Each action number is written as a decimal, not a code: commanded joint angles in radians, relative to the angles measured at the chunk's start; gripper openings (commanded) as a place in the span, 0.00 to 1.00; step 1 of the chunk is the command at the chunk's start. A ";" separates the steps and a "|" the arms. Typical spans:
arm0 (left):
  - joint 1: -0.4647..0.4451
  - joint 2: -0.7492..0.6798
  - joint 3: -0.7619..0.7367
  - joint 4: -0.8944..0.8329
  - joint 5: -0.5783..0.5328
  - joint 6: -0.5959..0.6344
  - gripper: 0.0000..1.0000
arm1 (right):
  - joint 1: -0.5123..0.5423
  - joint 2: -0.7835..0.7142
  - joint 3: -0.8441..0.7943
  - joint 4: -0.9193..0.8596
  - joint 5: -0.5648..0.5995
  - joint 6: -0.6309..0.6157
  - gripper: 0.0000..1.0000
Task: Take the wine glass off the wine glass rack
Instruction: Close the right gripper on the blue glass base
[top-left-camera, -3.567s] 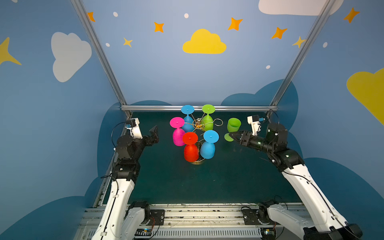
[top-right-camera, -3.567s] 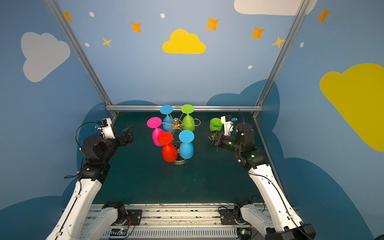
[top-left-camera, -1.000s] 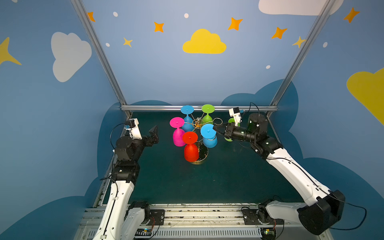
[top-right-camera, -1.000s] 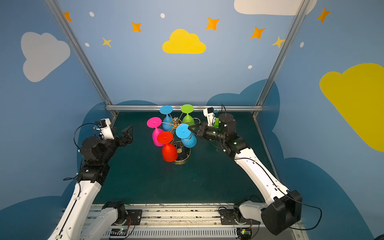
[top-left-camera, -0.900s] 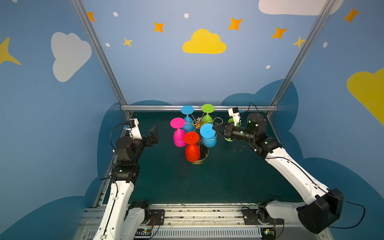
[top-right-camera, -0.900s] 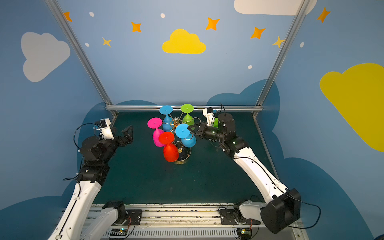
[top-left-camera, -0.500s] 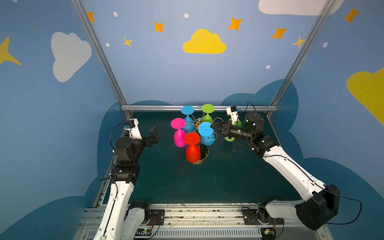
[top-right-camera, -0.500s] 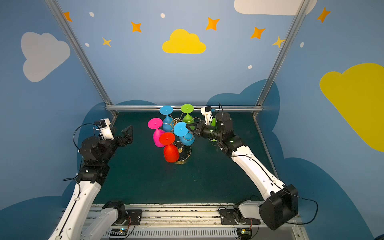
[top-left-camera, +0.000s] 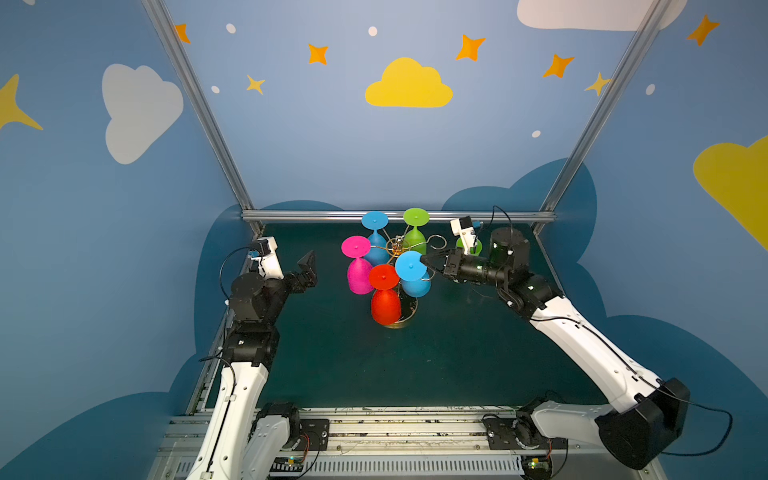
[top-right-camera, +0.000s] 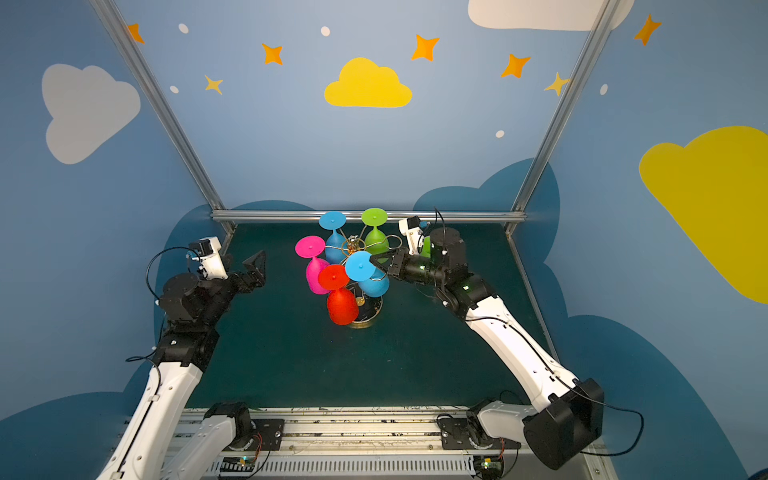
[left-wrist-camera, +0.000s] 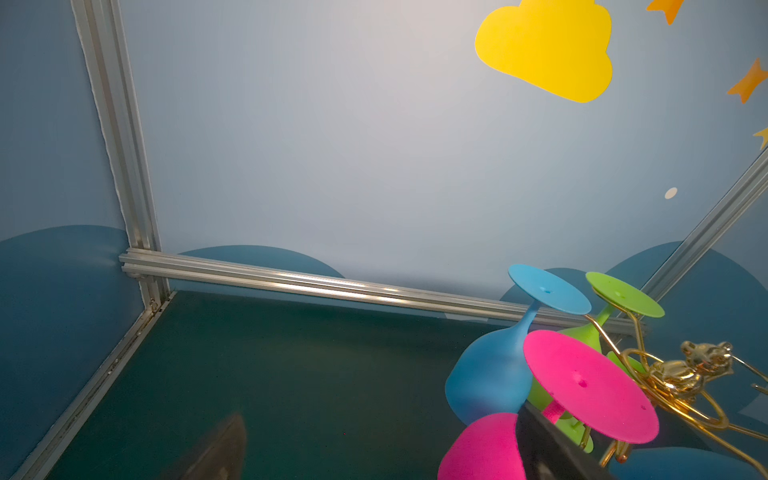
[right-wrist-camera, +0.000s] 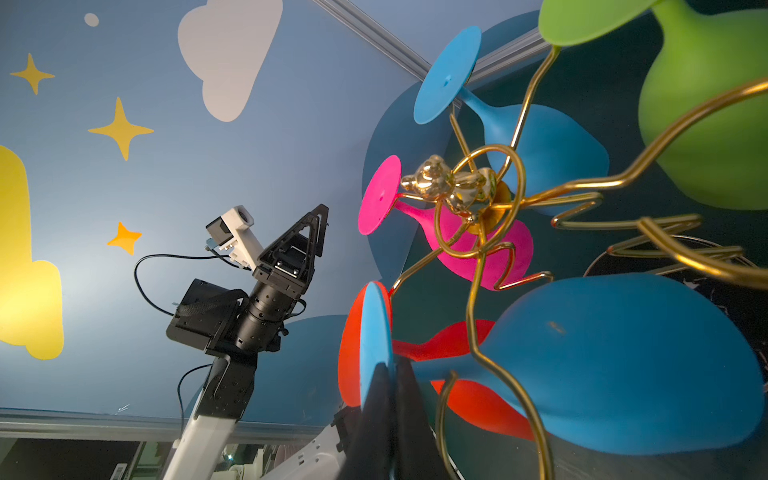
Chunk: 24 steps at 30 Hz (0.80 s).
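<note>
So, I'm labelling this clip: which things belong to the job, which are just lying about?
In the job: wine glass rack, near blue glass, right gripper pinching its foot.
Lying about: pink glass, red glass, far blue glass, hanging green glass, open left gripper.

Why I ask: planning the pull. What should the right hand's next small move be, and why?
Probably draw the near blue glass outward from the rack: the right hand is shut on its foot, yet the stem sits inside a wire loop.

Blue starry walls (top-left-camera: 332, 158) surround dark green floor (top-left-camera: 353, 365).
</note>
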 joint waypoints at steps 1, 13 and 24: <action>0.004 -0.014 -0.010 0.023 0.007 -0.005 1.00 | 0.006 -0.047 -0.005 -0.038 0.014 -0.038 0.00; 0.006 -0.008 -0.012 0.026 0.003 -0.010 1.00 | 0.006 -0.110 -0.060 -0.105 0.018 -0.073 0.00; 0.006 -0.004 0.007 0.051 0.017 -0.051 1.00 | -0.066 -0.245 -0.105 -0.242 0.072 -0.132 0.00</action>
